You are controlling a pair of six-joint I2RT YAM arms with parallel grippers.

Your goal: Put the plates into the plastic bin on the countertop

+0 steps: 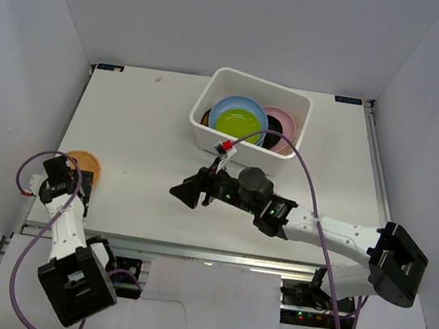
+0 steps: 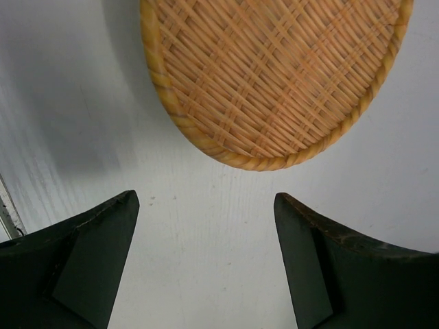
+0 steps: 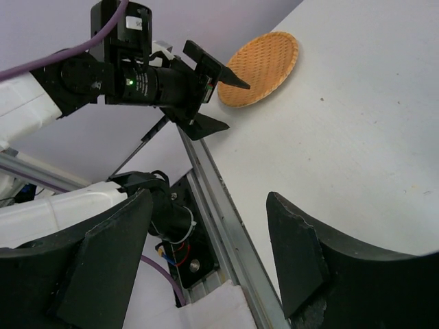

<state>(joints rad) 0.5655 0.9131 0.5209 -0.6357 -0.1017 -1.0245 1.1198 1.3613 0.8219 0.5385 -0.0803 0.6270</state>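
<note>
The orange woven-look plate (image 1: 86, 164) lies flat at the left edge of the countertop (image 1: 151, 130). My left gripper (image 1: 78, 181) hovers at its near rim, open and holding nothing. In the left wrist view the plate (image 2: 274, 75) fills the top, just beyond the gripper (image 2: 206, 199). The plastic bin (image 1: 214, 88) at the back holds the blue (image 1: 234, 104), lime green (image 1: 238, 125), pink (image 1: 280, 121) and black (image 1: 274, 143) plates. My right gripper (image 1: 192, 187) is open and empty over the middle of the countertop. Its wrist view shows the woven plate (image 3: 264, 65) and my left gripper (image 3: 218, 99).
A metal rail (image 3: 223, 205) runs along the countertop's front edge, with the arm bases below it. A purple cable (image 1: 301, 164) loops from the right arm over the bin's front corner. White walls close in the left, back and right sides.
</note>
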